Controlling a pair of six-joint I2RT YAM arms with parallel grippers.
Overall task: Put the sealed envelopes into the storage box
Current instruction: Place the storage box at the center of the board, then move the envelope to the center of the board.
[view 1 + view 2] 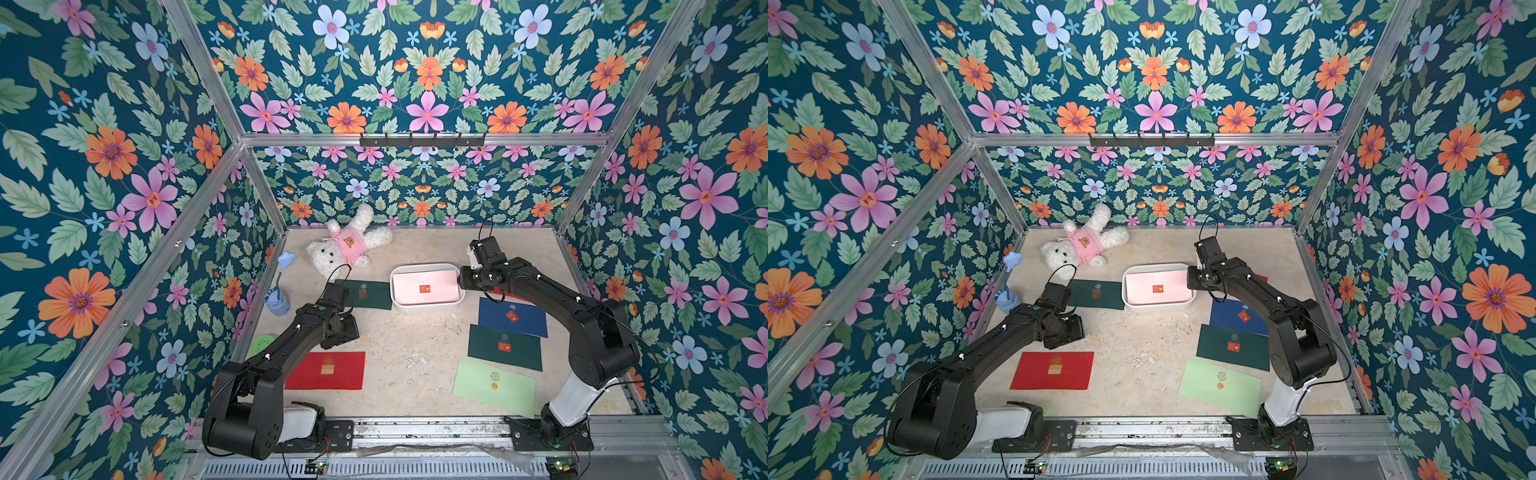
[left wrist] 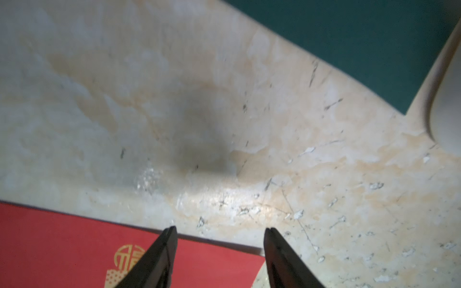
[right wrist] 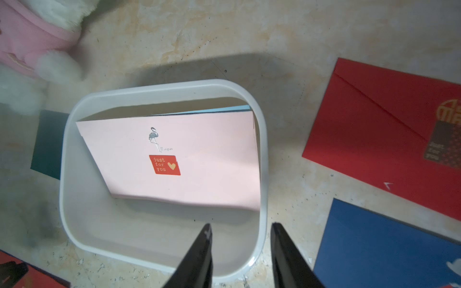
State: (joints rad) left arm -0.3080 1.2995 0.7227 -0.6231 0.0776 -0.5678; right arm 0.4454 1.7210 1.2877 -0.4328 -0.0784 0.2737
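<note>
finding the left gripper (image 2: 220, 230) hanging empty, jaws apart, above bare table (image 2: 174, 99) between the red envelope (image 2: 74, 249) and the dark green envelope (image 2: 349, 45). moving rightward, seeing the pink envelope (image 3: 212, 179) lying tilted inside the storage box (image 3: 162, 87), over a light blue envelope (image 3: 224, 109). reading "just for you" on its red sticker (image 3: 164, 165), below a silver flamingo (image 3: 153, 136). noting the right gripper (image 3: 240, 227) poised over the box rim, jaws parted, holding nothing. judging this drop finished; next, probably lifting clear and reaching for the second red envelope (image 3: 374, 129) or the navy envelope (image 3: 386, 249), pinching an edge off the flat table.
</note>
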